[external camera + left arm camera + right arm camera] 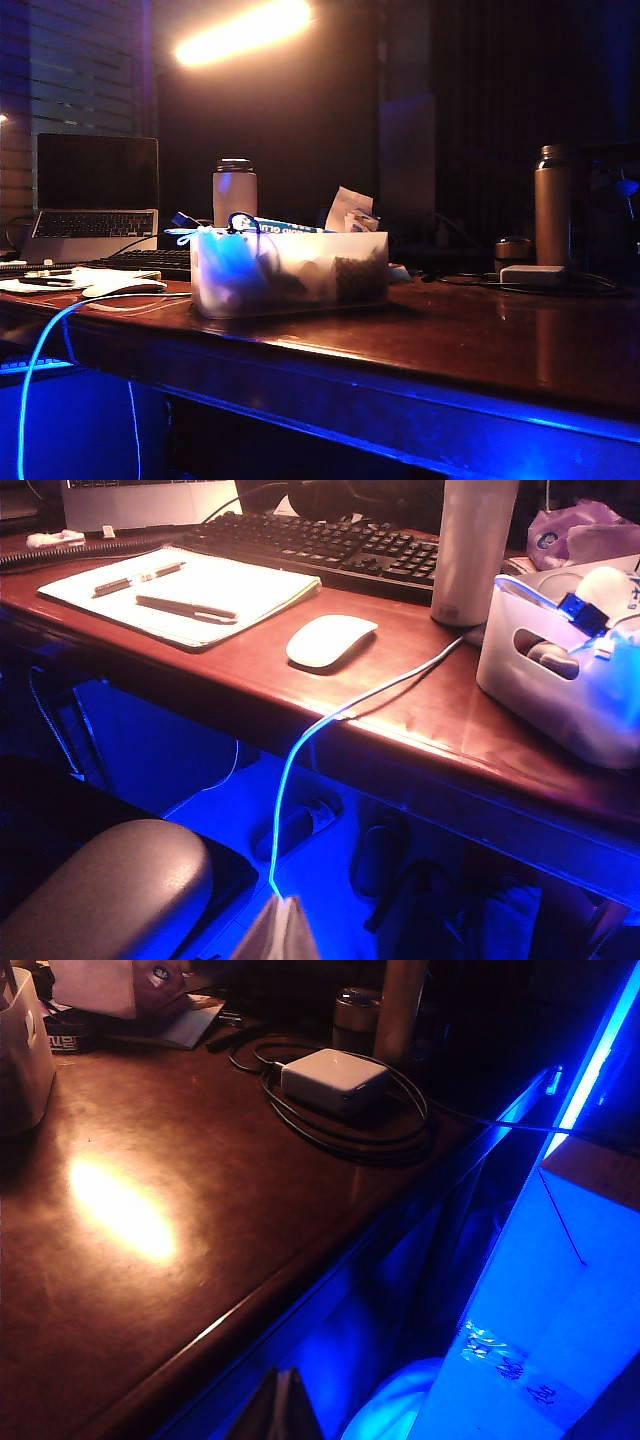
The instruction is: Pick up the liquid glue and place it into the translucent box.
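Both grippers, left point(277, 930) and right point(280, 1407), hang clenched higher than the glossy wooden table point(450, 340) in blue-lit gloom.

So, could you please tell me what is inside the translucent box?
Lying across the top of the translucent box is the liquid glue, beside blue cable and crumpled paper. Dark shapes show dimly through its walls; they cannot be identified.

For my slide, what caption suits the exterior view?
Dim desk: liquid glue lying atop the filled translucent box, laptop behind, both grippers unseen.
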`<action>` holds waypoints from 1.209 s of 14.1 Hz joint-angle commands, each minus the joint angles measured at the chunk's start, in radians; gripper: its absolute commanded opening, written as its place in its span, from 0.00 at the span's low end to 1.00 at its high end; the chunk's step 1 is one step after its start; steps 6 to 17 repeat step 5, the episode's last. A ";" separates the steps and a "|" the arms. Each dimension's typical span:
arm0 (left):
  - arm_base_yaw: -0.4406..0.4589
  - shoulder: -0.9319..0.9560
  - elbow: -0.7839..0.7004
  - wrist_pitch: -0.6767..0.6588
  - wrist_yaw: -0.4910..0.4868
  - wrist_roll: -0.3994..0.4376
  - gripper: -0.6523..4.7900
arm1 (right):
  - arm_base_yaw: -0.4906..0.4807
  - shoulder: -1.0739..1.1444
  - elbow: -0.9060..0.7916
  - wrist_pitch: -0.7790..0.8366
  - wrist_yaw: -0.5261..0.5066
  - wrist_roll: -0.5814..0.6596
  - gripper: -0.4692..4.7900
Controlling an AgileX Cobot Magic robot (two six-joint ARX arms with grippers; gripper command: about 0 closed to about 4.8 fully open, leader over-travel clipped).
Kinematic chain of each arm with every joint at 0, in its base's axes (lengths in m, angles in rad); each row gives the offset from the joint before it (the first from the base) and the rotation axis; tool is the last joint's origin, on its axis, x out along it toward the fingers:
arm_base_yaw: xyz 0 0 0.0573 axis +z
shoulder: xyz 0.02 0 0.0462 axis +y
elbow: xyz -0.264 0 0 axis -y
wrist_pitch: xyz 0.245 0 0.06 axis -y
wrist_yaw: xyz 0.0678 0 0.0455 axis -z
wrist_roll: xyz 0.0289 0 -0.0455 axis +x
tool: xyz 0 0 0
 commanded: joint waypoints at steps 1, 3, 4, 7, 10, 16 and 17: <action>-0.006 -0.003 -0.002 0.000 0.005 0.000 0.12 | 0.000 -0.001 -0.003 0.002 0.000 -0.002 0.10; -0.010 -0.003 -0.002 0.000 0.005 0.000 0.12 | 0.000 -0.001 -0.003 0.002 0.000 -0.002 0.10; -0.010 -0.003 -0.002 0.000 0.005 0.000 0.12 | 0.000 -0.001 -0.003 0.002 0.000 -0.002 0.10; -0.010 -0.003 -0.002 0.000 0.005 0.000 0.12 | 0.000 -0.001 -0.003 0.002 0.000 -0.002 0.10; -0.010 -0.003 -0.002 0.000 0.005 0.000 0.12 | 0.000 -0.001 -0.003 0.002 0.000 -0.002 0.10; -0.010 -0.003 -0.002 0.000 0.005 0.000 0.12 | 0.000 -0.001 -0.003 0.002 0.000 -0.002 0.10; -0.010 -0.003 -0.002 0.000 0.005 0.000 0.12 | 0.000 -0.001 -0.003 0.002 0.000 -0.002 0.10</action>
